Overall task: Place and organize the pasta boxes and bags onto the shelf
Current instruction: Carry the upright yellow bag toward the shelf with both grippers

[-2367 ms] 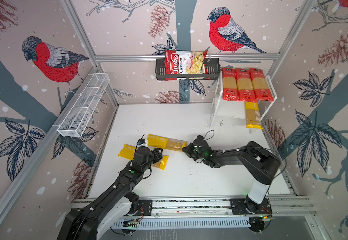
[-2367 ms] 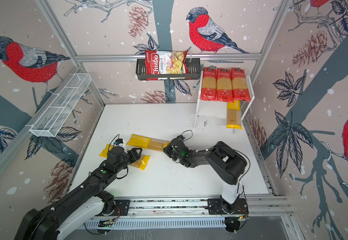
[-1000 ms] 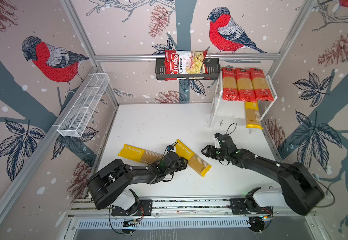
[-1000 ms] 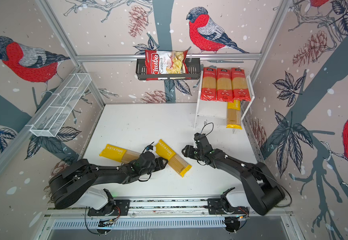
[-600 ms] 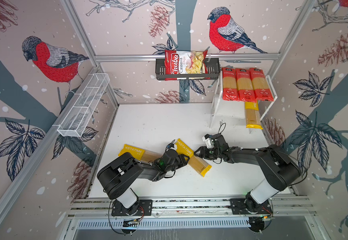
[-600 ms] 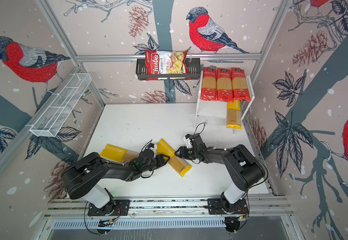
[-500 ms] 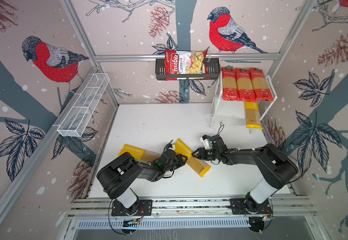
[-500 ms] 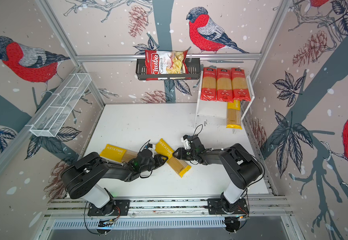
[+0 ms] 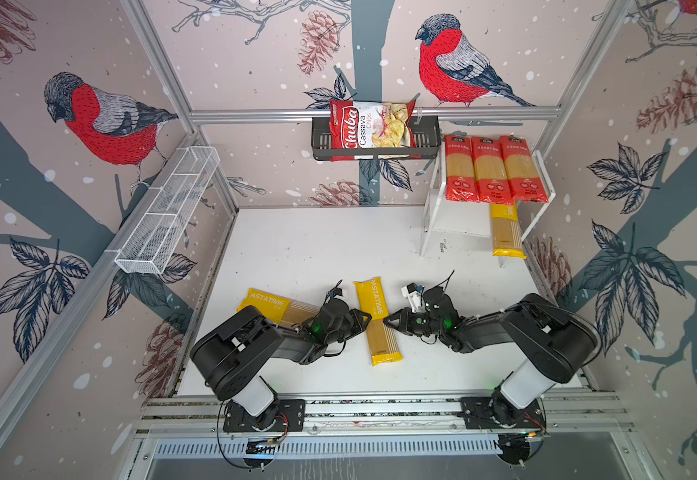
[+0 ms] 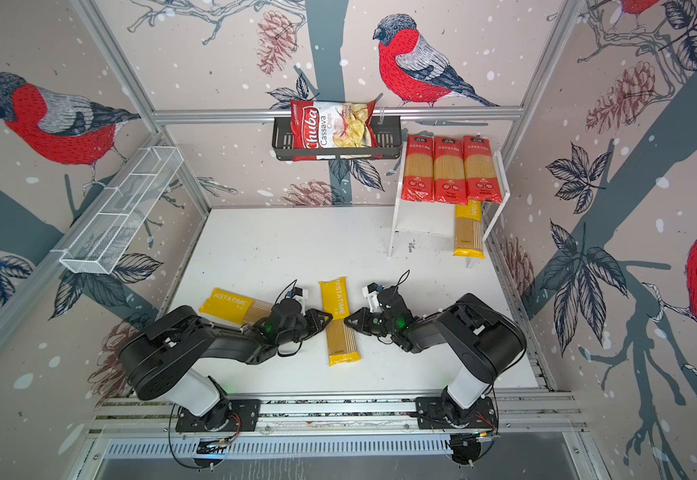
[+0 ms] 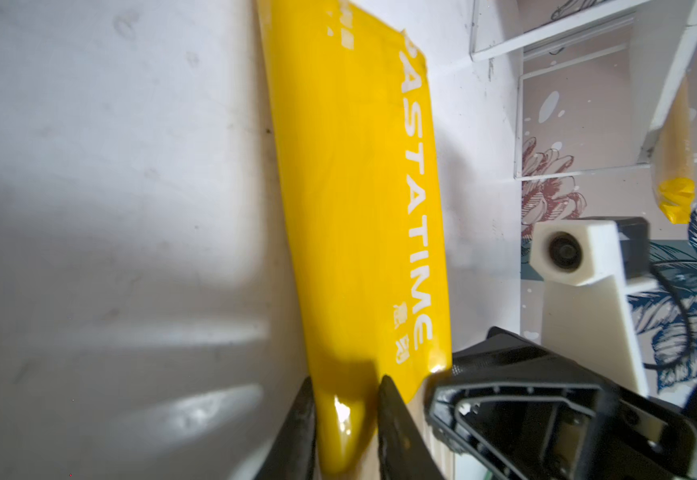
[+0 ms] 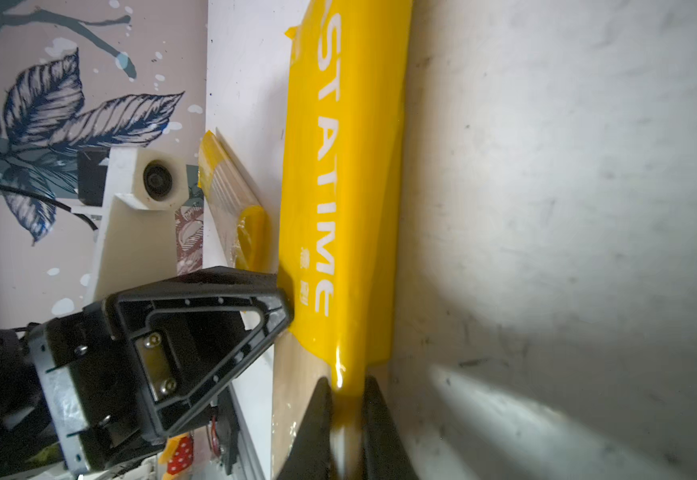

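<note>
A yellow PASTATIME pasta pack (image 9: pixel 377 322) (image 10: pixel 338 322) lies front to back mid-table. My left gripper (image 9: pixel 366 321) (image 11: pixel 346 380) is shut on its left edge, and my right gripper (image 9: pixel 387 322) (image 12: pixel 347 380) is shut on its right edge, just opposite. Another yellow pack (image 9: pixel 268 303) (image 12: pixel 230 199) lies on the table to the left, partly under the left arm. The white shelf (image 9: pixel 542 166) (image 10: pixel 500 174) stands at the back right with three red pasta packs (image 9: pixel 488 170) side by side on its top board. One more yellow pack (image 9: pixel 507 232) lies on its lower board.
A black wall basket (image 9: pixel 426 137) on the back wall holds a Chuba Cassava Chips bag (image 9: pixel 369 129). A long white wire-mesh basket (image 9: pixel 168 212) hangs on the left wall. Aluminium rails (image 9: pixel 380 409) run along the table's front edge.
The middle yellow pack has turned from slanted to nearly straight front to back. Both grippers have closed in and now pinch its two long edges.
</note>
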You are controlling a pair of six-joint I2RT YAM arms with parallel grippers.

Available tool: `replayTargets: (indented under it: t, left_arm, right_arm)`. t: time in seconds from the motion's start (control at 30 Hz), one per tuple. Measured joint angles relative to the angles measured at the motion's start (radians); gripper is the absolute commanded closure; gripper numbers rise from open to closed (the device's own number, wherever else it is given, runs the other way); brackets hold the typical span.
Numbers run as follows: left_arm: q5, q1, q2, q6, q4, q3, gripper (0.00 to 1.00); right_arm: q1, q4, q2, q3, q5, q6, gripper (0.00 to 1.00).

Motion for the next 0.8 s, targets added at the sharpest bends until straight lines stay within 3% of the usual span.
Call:
replayTargets:
  t: [0.2, 0.47, 0.57, 0.8]
  left_arm:
    - [0.002, 0.007, -0.209, 0.105, -0.134, 0.037, 0.54]
    - [0.028, 0.059, -0.34, 0.227, -0.138, 0.039, 0.32]
    - [0.065, 0.079, -0.344, 0.248, -0.085, 0.048, 0.22]
    - [0.196, 0.082, -0.208, 0.231, 0.097, 0.132, 0.2]
  right_arm:
    - [0.014, 0.057, -0.166, -0.077, 0.067, 0.013, 0.99]
    - [0.008, -0.007, -0.442, -0.14, 0.144, -0.053, 1.0]
    - [-0.006, -0.03, -0.535, -0.138, 0.146, -0.064, 1.0]
    - [-0.034, -0.095, -0.71, -0.121, 0.142, -0.081, 1.0]
